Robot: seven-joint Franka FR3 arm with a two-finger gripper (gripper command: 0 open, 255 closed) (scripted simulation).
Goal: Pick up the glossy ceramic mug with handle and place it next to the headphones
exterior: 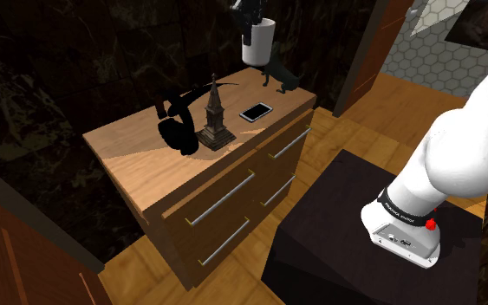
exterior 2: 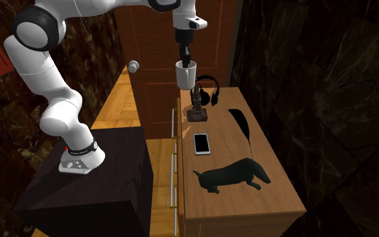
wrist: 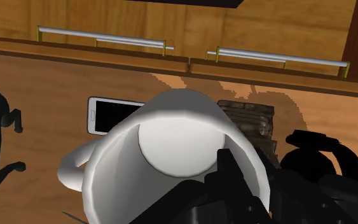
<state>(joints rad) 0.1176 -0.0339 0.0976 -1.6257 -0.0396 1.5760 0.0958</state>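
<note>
Wooden chest of drawers (exterior: 125, 143) with long metal bar handles (exterior: 223, 197). On its top: dark tower-shaped statuette (exterior: 215, 114) upright near the middle; white-edged black-screened smartphone (exterior: 256, 111) flat near its front edge; black four-legged animal figurine (exterior 2: 233, 176) toward one end

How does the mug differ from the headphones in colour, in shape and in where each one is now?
Colour: the mug is white, while the headphones are black. Shape: the mug is a cup with one side handle, while the headphones are a band joining two ear cups. State: the mug hangs in the gripper above the dresser, while the headphones rest on its top.
</note>
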